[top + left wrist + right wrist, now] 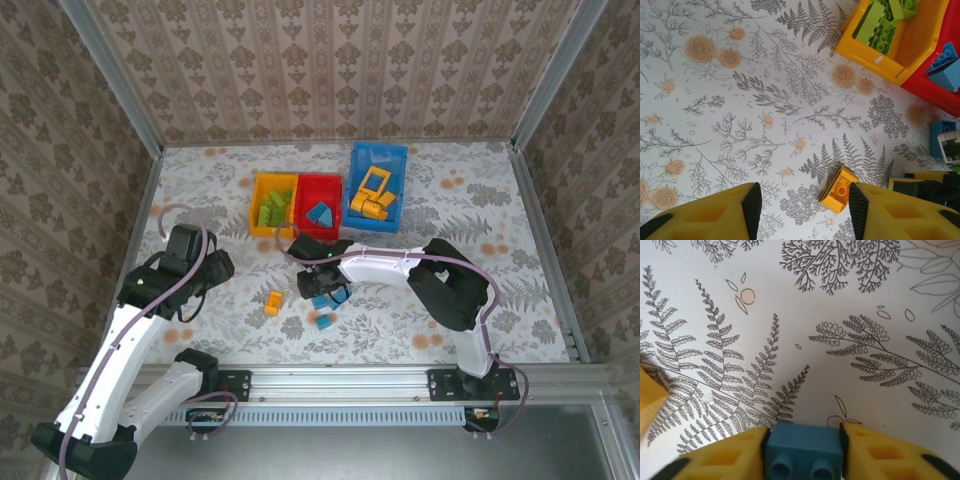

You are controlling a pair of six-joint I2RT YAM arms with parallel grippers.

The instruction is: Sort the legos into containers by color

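My right gripper [803,441] is shut on a blue lego [805,457], just above the table [480,200]; from above it [324,286] hangs over two more blue legos [324,320]. My left gripper [805,210] is open, and a yellow-orange lego [838,190] lies on the table well below it, in its wrist view showing between the fingers, close to the right pad [858,204]. The same lego [272,303] shows from above, right of the left gripper [214,270]. The yellow container [273,228] holds green legos [880,25], the red container [318,232] blue ones [945,67], and the blue container [378,150] yellow-orange pieces.
The three containers stand side by side at the back centre. Metal rails and patterned walls close in the table. Part of the right arm's gripper [951,146] and a blue lego [939,137] sit at the right edge of the left wrist view.
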